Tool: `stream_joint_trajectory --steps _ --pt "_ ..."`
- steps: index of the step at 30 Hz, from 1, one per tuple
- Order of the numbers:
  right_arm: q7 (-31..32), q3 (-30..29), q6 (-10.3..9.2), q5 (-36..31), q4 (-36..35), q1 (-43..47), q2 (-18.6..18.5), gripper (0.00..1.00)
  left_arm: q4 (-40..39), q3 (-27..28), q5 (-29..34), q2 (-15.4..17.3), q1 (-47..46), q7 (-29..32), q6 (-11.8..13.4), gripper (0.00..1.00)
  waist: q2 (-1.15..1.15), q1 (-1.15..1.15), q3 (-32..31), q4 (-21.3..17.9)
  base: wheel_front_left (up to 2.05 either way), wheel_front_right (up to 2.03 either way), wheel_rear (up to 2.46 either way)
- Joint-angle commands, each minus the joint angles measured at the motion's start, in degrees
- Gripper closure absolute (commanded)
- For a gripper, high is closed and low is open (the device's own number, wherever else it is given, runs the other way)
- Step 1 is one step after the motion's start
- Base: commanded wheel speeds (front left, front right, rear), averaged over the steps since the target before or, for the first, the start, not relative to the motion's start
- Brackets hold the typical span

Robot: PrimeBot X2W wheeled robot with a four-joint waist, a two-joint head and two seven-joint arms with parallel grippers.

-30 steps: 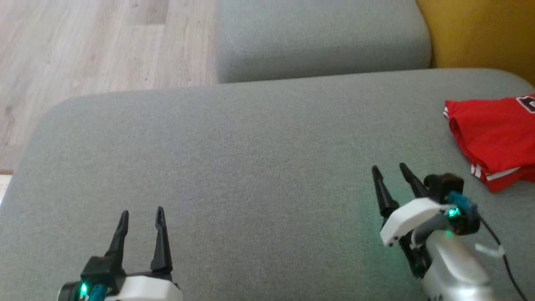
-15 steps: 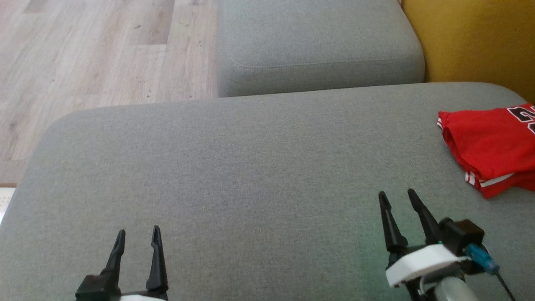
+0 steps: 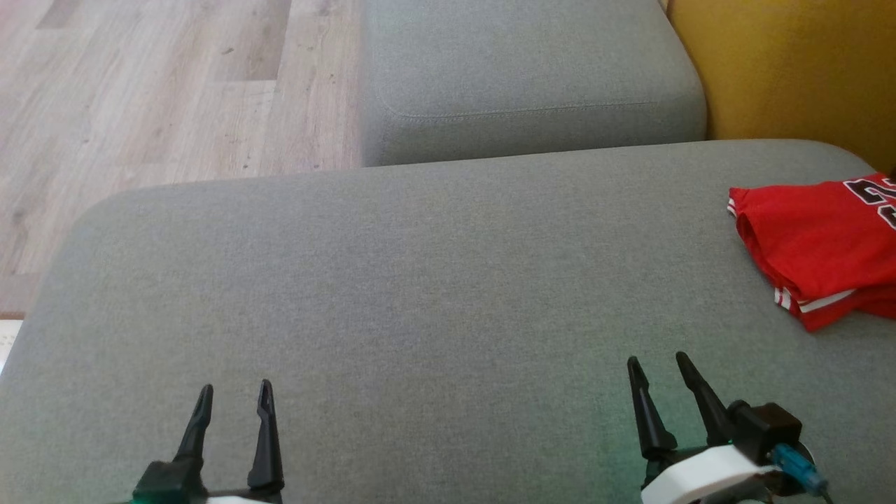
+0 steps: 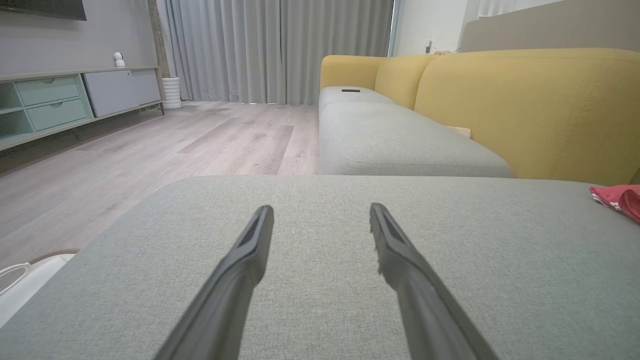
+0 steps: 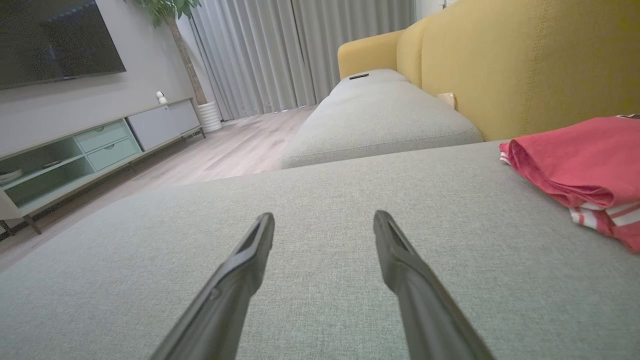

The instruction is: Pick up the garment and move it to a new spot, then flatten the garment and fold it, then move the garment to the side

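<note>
Holding left gripper (image 3: 234, 387) and right gripper (image 3: 656, 359) low over the near edge of the grey cushion (image 3: 420, 280), fingers spread apart and empty, likely because done with the folded red garment (image 3: 812, 238), set aside at that cushion's right end.

A bright red fabric sports jersey (image 3: 815, 241) with white-striped trim and dark numerals is lying folded in a compact, slightly rumpled stack, resting flat at the far right of the grey woven sofa cushion (image 3: 420, 280), near its back edge.
</note>
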Motion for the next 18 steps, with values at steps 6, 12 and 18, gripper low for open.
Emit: stream_joint_trajectory --steps 6,12,18 --pt "-0.8 1.4 0.20 0.0 -1.7 -2.7 0.0 0.00 -1.3 1.4 0.6 -0.3 -2.4 -0.7 -0.3 0.00 0.00 0.00 0.1 -0.5 0.00 0.00 0.00" --pt "-0.8 1.5 0.20 0.3 -1.7 -2.7 0.0 0.00 -0.5 0.9 0.5 -0.3 -2.6 -0.7 -0.4 0.00 0.00 0.00 0.0 -0.7 0.00 0.00 0.00" --pt "0.2 0.1 -0.01 0.7 1.7 0.7 0.0 1.00 3.4 -1.2 -0.8 0.0 0.5 0.2 -0.5 1.00 0.00 0.00 0.1 -0.7 0.00 0.00 0.00"
